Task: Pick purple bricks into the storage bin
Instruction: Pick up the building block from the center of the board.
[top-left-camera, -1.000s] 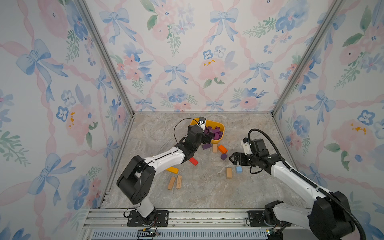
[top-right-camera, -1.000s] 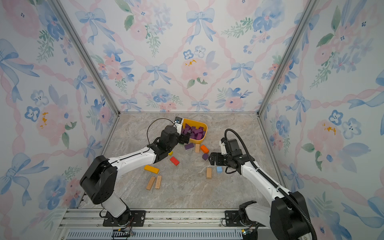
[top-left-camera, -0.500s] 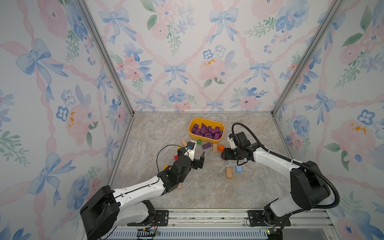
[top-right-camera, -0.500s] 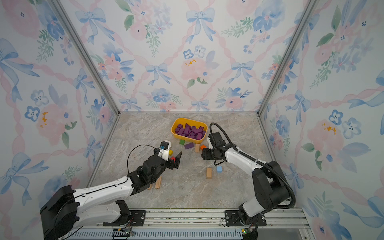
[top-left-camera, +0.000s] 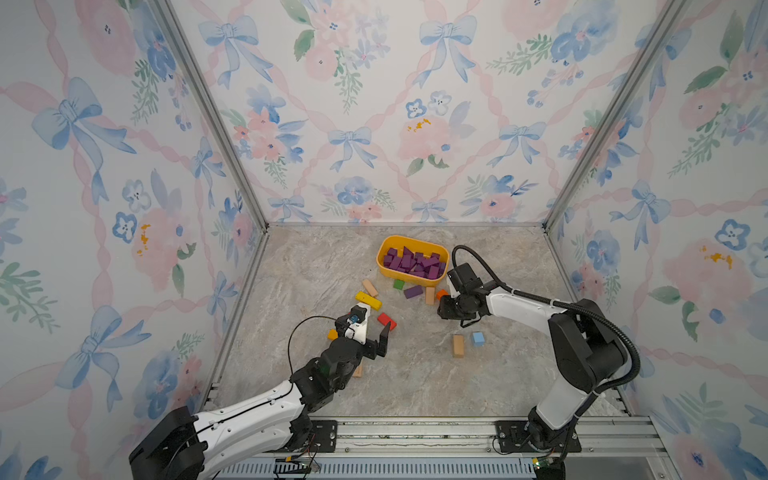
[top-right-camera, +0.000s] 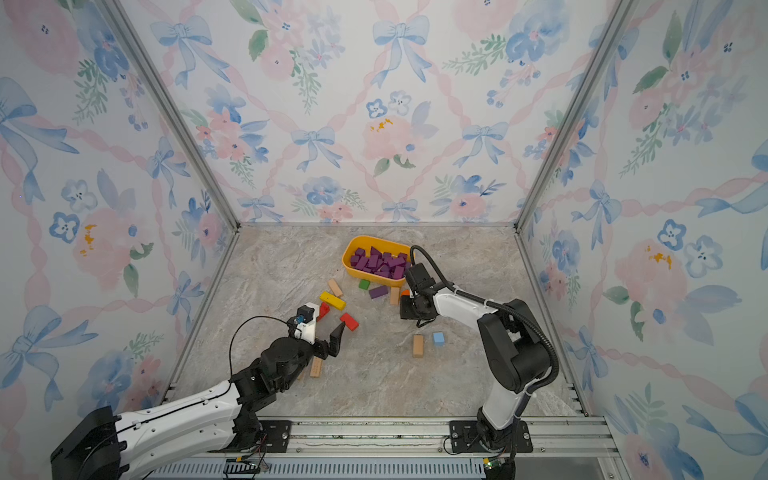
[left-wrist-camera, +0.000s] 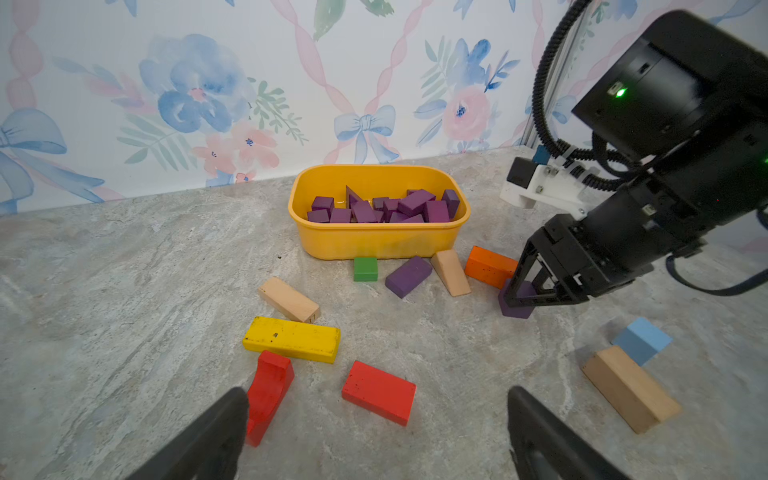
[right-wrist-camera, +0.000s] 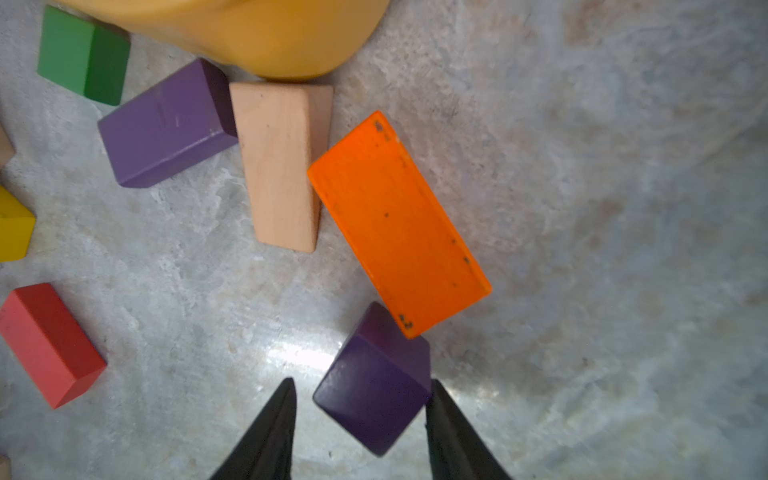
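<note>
The yellow storage bin (top-left-camera: 380, 259) (top-right-camera: 346, 261) (left-wrist-camera: 374, 240) (right-wrist-camera: 249, 37) stands at the back of the floor with several purple bricks (top-left-camera: 413, 264) (left-wrist-camera: 386, 210) inside. A purple bar (top-left-camera: 412, 291) (top-right-camera: 378, 291) (left-wrist-camera: 408, 276) (right-wrist-camera: 166, 124) lies on the floor just in front of it. A purple cube (left-wrist-camera: 516, 306) (right-wrist-camera: 374, 390) sits on the floor by an orange brick. My right gripper (top-left-camera: 446, 312) (top-right-camera: 407, 314) (left-wrist-camera: 525, 291) (right-wrist-camera: 361, 381) straddles that cube: one finger touches a corner, the other stands slightly apart. My left gripper (top-left-camera: 372, 332) (top-right-camera: 326, 336) (left-wrist-camera: 376, 397) hangs wide open and empty above the red bricks.
An orange brick (right-wrist-camera: 399, 224) touches the purple cube, with a tan wedge (right-wrist-camera: 282, 166) beside it. A green cube (left-wrist-camera: 365, 269), a tan bar (left-wrist-camera: 289, 299), a yellow bar (left-wrist-camera: 291, 338) and two red bricks (left-wrist-camera: 268, 395) lie mid-floor. A blue cube (left-wrist-camera: 642, 338) and a tan bar (left-wrist-camera: 629, 388) lie towards the right.
My left arm has drawn back from the bin to the front of the floor, still open. My right gripper has moved in to the purple cube and its jaws have narrowed around it.
</note>
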